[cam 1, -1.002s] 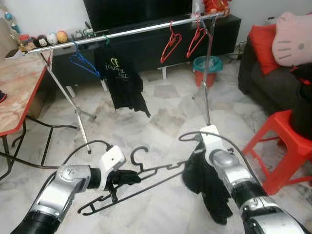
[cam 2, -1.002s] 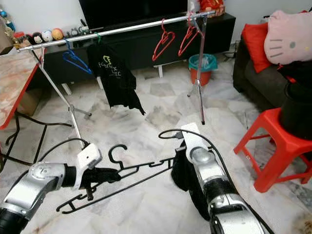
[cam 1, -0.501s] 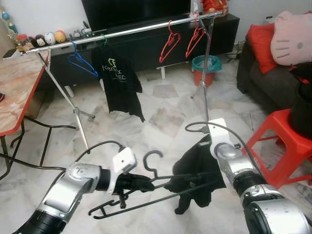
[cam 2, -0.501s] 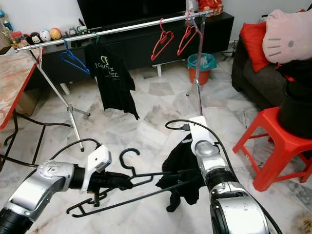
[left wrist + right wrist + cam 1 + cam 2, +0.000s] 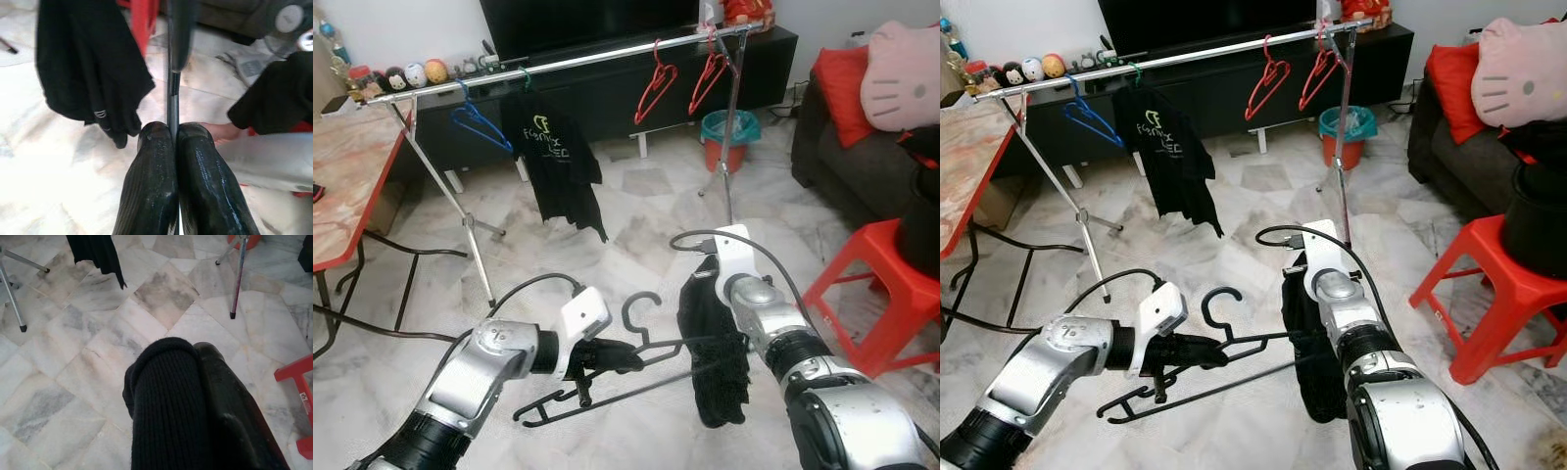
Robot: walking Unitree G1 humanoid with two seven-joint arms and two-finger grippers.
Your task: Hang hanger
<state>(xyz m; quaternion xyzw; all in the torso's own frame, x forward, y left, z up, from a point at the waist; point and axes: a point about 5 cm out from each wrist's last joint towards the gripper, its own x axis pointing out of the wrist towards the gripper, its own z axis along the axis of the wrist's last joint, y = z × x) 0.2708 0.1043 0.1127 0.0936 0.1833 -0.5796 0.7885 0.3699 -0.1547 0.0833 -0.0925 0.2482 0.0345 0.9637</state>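
**Left pincer clamps black hanger, right pincer wrapped in dark garment**

The left pincer [image 5: 625,356] is closed tight on the thin frame of a black hanger [image 5: 636,345], which it holds well above the marble floor [image 5: 636,225], hook up and the long bar slanting down towards the robot's left. In the left wrist view the two fingers [image 5: 151,181] press together on the hanger's rod with no gap. The hanger's other end passes in front of a black garment [image 5: 710,357], which hangs limp from the right pincer beside the right arm. In the right wrist view ribbed dark cloth covers one finger and the fingers lie closed around the cloth.

Farther off stands a metal clothes rail [image 5: 568,64] on tripod legs. It carries a blue hanger [image 5: 481,127], a black T-shirt [image 5: 558,162] and two red hangers [image 5: 680,83]. A red bin with a teal liner [image 5: 729,132] sits behind the rail. A red stool [image 5: 881,294] stands at the right, and a red-edged counter [image 5: 342,176] at the left.
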